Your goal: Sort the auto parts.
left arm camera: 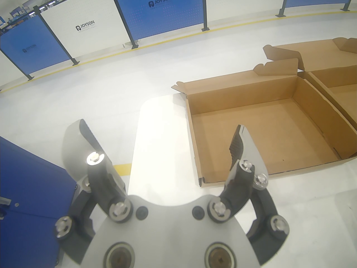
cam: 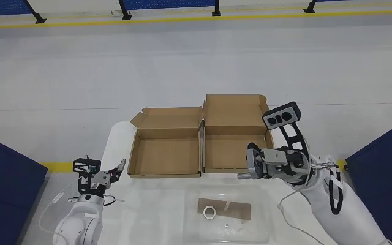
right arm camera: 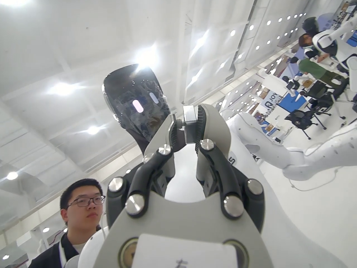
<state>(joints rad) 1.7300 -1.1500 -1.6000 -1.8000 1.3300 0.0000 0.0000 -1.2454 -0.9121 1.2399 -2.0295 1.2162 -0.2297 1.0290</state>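
Note:
My right gripper [right arm camera: 184, 129] is shut on a small silver metal nut-like part [right arm camera: 191, 115] and is tilted upward, away from the table. In the top view this gripper [cam: 244, 174] hangs over the front edge of the right cardboard box [cam: 236, 153]. A white ring [cam: 209, 212] and a tiny metal part [cam: 227, 226] lie on a clear plastic tray [cam: 257, 231] at the table's front. My left gripper [left arm camera: 161, 132] stands open and holds nothing, at the table's left edge [cam: 109, 174], short of the left cardboard box [left arm camera: 265, 135].
Two open, empty cardboard boxes sit side by side at the back of the white table, the left one [cam: 164, 156] and the right one [left arm camera: 340, 85]. A brown cardboard strip [cam: 237, 210] lies on the tray. Blue cabinets flank the table.

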